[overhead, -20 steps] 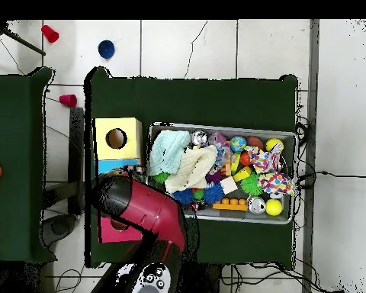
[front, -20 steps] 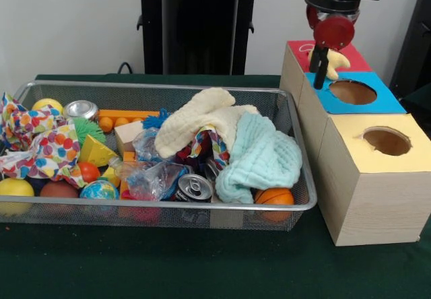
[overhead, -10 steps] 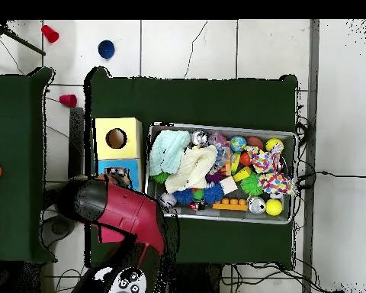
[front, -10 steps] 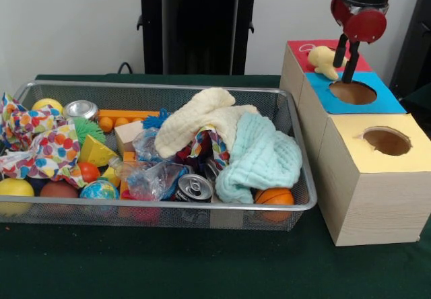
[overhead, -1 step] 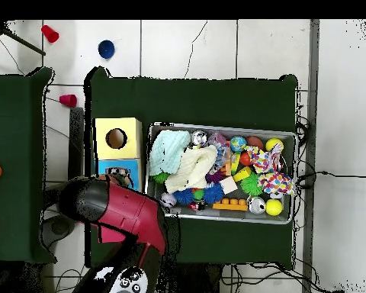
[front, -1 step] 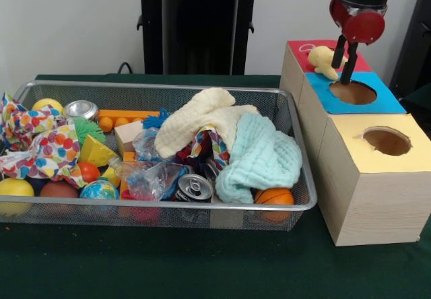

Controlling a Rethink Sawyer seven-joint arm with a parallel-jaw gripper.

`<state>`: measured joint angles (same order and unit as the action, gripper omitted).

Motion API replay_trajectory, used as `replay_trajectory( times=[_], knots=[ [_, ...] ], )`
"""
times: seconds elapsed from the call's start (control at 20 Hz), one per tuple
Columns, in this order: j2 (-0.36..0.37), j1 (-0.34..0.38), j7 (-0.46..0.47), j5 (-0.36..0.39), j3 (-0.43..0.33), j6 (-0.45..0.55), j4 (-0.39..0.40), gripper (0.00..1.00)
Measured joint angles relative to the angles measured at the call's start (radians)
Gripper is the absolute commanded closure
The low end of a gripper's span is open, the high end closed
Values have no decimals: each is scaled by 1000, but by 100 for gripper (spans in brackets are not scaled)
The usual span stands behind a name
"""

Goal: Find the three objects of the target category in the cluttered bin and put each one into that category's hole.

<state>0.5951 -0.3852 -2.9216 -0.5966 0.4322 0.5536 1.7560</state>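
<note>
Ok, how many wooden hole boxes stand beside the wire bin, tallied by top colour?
Red-topped wooden box: 1
Blue-topped wooden box: 1
Yellow-topped wooden box: 1
Total: 3

Arm (overhead, -1 step: 125,214) reaching down from above, wrist vertical; pincer (front, -1 step: 344,60) fingers spread apart, pointing downward.

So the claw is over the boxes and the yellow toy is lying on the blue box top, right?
Not quite. The claw is over the boxes, but the yellow toy lies on the red box top, beside the claw, not on the blue box top. The front view shows this; in the overhead view the arm hides that spot.
</note>
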Motion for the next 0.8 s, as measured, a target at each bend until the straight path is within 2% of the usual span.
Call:
replay_trajectory(
  times=[0.45, 0.8],
  knots=[
    [-28, 1, 0, -26, -5, -40, 22, 0],
    [-43, -2, 0, -71, -18, -108, 46, 0]
  ],
)
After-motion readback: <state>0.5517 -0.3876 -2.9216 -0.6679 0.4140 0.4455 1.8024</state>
